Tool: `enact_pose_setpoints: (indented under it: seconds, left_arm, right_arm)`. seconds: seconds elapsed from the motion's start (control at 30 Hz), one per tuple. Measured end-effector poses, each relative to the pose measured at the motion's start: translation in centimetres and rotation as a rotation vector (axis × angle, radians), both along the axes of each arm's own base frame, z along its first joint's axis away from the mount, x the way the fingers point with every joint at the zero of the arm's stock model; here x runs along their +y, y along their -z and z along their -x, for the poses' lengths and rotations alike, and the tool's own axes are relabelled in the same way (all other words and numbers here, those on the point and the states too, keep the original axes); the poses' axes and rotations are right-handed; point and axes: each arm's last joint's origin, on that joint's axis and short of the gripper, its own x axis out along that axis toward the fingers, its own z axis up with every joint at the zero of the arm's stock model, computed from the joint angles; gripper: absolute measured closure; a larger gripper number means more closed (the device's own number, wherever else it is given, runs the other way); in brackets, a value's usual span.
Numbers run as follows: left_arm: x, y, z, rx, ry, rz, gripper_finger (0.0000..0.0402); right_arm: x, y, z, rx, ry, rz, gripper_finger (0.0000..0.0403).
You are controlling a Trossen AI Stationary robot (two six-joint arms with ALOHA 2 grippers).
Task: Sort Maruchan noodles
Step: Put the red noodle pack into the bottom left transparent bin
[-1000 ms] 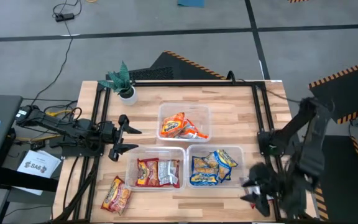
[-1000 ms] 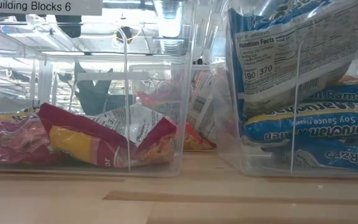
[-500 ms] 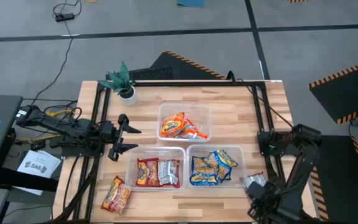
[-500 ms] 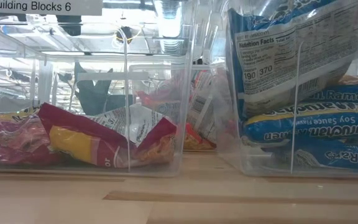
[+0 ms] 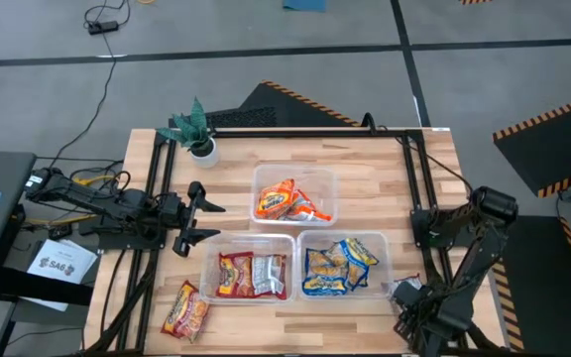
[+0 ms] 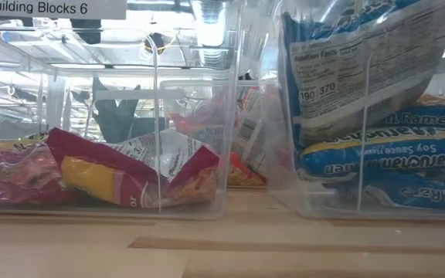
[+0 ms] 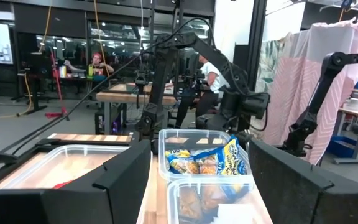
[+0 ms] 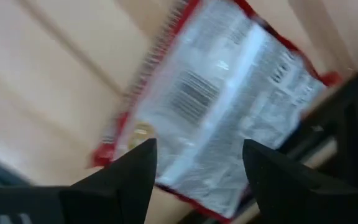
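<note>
Three clear tubs hold Maruchan noodles: orange packets [image 5: 293, 198] at the far middle, red packets [image 5: 249, 275] at near left, blue-and-yellow packets [image 5: 340, 266] at near right. One red packet [image 5: 186, 310] lies loose on the table's near left. A silvery-white packet with a red edge [image 8: 219, 102] lies flat at the near right corner [image 5: 404, 289]. My right gripper [image 8: 197, 168] points down just above it, open, with one finger on either side of its near end. My left gripper [image 5: 201, 213] waits open at the table's left, level.
A small potted plant [image 5: 198, 134] stands at the far left corner. Black frame rails [image 5: 414, 178] run along the table's right and left sides; the silvery packet lies beside the right rail. Bare wood lies between the tubs and the near edge [image 6: 222, 247].
My right gripper has come down over the near right corner and tipped until it points straight down over the silvery packet, which now shows under it. Its fingers stay apart. The packets and tubs lie as before.
</note>
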Motion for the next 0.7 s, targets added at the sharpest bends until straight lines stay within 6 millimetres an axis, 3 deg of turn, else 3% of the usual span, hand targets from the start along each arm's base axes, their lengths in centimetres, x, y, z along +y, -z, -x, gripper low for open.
enact_pose_setpoints:
  seconds: [0.47,0.57,0.7]
  left_arm:
    - [0.0,0.0,0.0,0.000,0.000,0.002,0.0145]
    - [0.0,0.0,0.0,0.000,0.001,0.002,0.0145]
    - [0.0,0.0,0.0,0.000,0.001,0.003,0.0145]
  right_arm:
    - [0.4,3.1,-0.4,0.079,-0.060,0.038,0.0154]
    - [0.6,3.3,-0.6,0.088,-0.054,0.017,0.0202]
    - [0.5,3.2,-0.8,0.129,-0.078,-0.026,0.0345]
